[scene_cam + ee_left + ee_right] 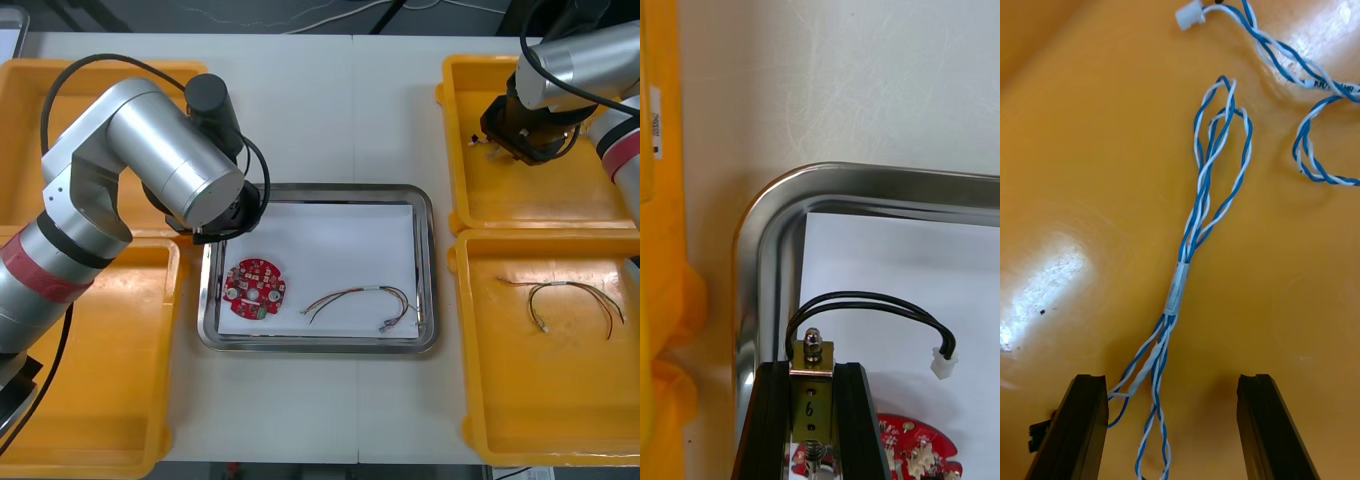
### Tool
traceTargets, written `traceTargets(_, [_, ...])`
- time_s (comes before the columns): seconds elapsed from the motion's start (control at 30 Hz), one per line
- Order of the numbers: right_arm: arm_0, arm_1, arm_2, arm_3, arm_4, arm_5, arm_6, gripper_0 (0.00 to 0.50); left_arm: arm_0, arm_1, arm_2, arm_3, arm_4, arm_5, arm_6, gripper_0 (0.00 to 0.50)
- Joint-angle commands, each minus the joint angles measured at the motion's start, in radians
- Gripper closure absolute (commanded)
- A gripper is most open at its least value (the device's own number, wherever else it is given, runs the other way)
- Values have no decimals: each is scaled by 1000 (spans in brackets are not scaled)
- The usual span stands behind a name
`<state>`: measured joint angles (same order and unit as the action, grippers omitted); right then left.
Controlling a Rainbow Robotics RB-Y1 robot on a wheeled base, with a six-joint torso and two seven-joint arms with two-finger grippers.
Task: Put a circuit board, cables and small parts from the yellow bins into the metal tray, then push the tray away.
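Note:
My left gripper [810, 367] is shut on a small metal part [812, 358] that carries a looped black cable [865, 303] with a white plug. It hangs over the far left corner of the metal tray [425, 215], just above the red circuit board [256, 284]. A red and yellow cable [365, 301] lies in the tray beside the board. My right gripper [1171, 384] stands open low in the far right yellow bin [460, 90], its fingers [1079, 420] on either side of a twisted blue and white cable [1201, 217].
A second blue and white cable [1315, 105] lies farther off in the same bin. Another red and yellow cable [566, 298] rests in the near right bin [480, 400]. Two yellow bins [120, 400] flank the tray on the left.

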<state>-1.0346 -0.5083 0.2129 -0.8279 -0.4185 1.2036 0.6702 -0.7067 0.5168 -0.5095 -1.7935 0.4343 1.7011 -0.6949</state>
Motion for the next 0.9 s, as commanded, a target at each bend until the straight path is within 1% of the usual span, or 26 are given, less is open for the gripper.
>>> traceTargets(0.03, [-51,24,19,-5,7,-10,-60,0,-8,-20,-30,32,1,-54,-55,500])
traceTargets(0.13, [-51,28,25,-5,1,-10,-63,0,-8,-23,-40,51,1,-84,-83,500])
traceTargets(0.33, [-50,31,39,-5,-11,-10,-69,0,-8,-23,-61,71,4,-121,-92,500])
traceTargets(0.37, [-50,31,39,-7,-13,-9,-69,20,-8,-23,-66,75,4,-133,-94,500])
traceTargets(0.43, [-50,31,39,-5,-17,-9,-69,259,-8,-24,-73,85,6,-156,-100,500])
traceTargets(0.47, [-51,31,39,-5,-19,-9,-69,455,-8,-24,-81,94,4,-172,-103,500])
traceTargets(0.5, [-50,31,39,-5,-19,-9,-69,500,-8,-24,-83,97,6,-176,-106,500])
traceTargets(0.73, [-53,10,39,-8,-25,-7,-43,500,-13,-30,-103,115,-3,-193,-110,500])
traceTargets(0.8, [-55,-2,39,-20,-29,8,-26,500,-11,-32,-104,120,-3,-193,-110,500])
traceTargets(0.9, [-55,-29,37,-59,-37,65,34,500,-13,-38,-104,126,-6,-193,-110,500])
